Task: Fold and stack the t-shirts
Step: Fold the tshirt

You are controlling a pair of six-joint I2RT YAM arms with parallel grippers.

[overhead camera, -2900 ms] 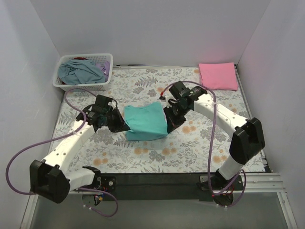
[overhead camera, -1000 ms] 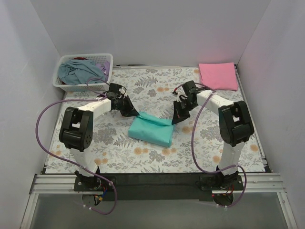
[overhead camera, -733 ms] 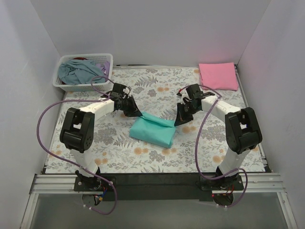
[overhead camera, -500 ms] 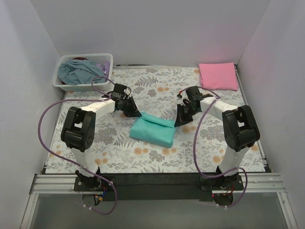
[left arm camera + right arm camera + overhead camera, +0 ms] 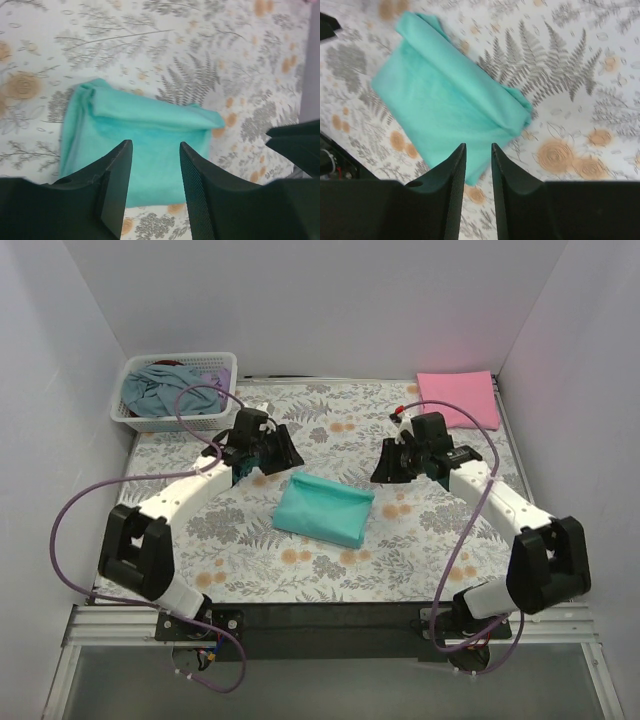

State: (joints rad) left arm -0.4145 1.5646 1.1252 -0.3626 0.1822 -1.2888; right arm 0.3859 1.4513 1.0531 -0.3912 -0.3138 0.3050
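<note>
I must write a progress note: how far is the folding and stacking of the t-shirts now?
Done: the teal t-shirt lies folded in the middle, the pink t-shirt folded at the far right corner. In hand: nothing; left claw and right claw are open near the teal one. Remaining: stacking the two, which lie apart.

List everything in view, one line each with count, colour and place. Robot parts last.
teal t-shirt: one, teal-green, folded, middle of the table, between the two claws and free of both
pink t-shirt: one, pink, folded flat, far right corner
basket: one, white lattice, far left corner
blue-grey cloth: one, crumpled, inside the basket
purple cloth: one, mostly hidden, at the basket's right end
table: one, floral grey and orange cover
left arm: one, white and black, purple cable
right arm: one, white and black, purple cable
left claw: one, black, open, empty
right claw: one, black, narrowly open, empty
</note>
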